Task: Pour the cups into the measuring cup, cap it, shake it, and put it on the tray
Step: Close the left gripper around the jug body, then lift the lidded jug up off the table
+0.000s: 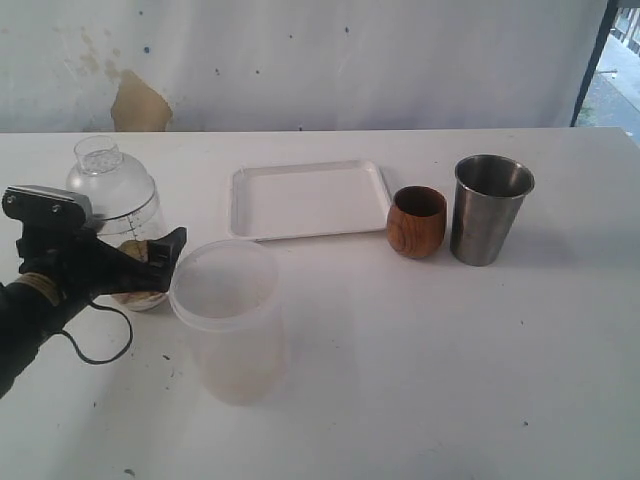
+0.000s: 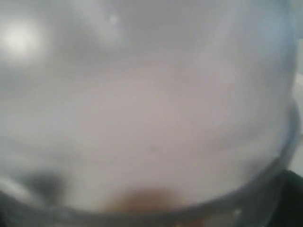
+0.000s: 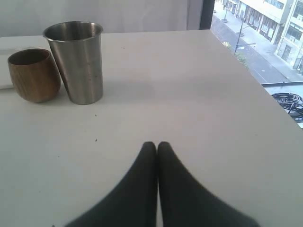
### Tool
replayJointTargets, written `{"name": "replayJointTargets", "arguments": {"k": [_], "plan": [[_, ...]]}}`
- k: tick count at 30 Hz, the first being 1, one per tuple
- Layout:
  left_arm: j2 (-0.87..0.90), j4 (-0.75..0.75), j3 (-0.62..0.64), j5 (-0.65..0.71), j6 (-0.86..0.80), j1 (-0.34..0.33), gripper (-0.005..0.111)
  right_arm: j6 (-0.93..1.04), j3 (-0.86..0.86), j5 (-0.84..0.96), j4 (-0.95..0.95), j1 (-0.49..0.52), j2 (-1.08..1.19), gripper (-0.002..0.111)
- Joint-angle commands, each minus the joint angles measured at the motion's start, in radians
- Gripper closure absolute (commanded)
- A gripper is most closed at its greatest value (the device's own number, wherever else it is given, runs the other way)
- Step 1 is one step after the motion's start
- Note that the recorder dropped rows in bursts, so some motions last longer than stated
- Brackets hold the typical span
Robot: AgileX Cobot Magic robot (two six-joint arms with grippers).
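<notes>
The measuring cup (image 1: 112,205), clear with a domed clear cap and something brown at its bottom, stands on the table at the left. My left gripper (image 1: 158,243) straddles its lower part. One dark finger (image 1: 170,246) lies against its near side and the other is hidden behind it. In the left wrist view the cup's blurred wall (image 2: 151,109) fills the picture. The white tray (image 1: 310,228) lies at the back centre. Right of it stand the wooden cup (image 1: 417,222) (image 3: 32,75) and the steel tumbler (image 1: 490,210) (image 3: 78,61). My right gripper (image 3: 156,144) is shut and empty, well short of the tumbler.
A big frosted plastic tub (image 1: 230,320) stands open-topped just right of my left gripper, nearly touching its finger. A black cable (image 1: 95,350) loops on the table below the left arm. In the right wrist view the table's edge (image 3: 258,80) runs close by.
</notes>
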State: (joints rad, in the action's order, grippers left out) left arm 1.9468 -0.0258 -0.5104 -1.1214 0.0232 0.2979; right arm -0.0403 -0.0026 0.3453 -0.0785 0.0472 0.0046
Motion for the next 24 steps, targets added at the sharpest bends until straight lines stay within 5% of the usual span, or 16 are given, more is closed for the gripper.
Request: {"name": "replayJointTargets", "arguments": {"k": [1, 24], "plan": [[0.001, 0.056, -0.003, -0.013, -0.001, 0.004, 0.002, -0.002, 0.003, -0.003, 0.001, -0.004, -0.005, 0.108], [0.001, -0.005, -0.003, -0.1, 0.002, 0.004, 0.002, -0.002, 0.003, -0.003, 0.001, -0.004, -0.005, 0.108]]}}
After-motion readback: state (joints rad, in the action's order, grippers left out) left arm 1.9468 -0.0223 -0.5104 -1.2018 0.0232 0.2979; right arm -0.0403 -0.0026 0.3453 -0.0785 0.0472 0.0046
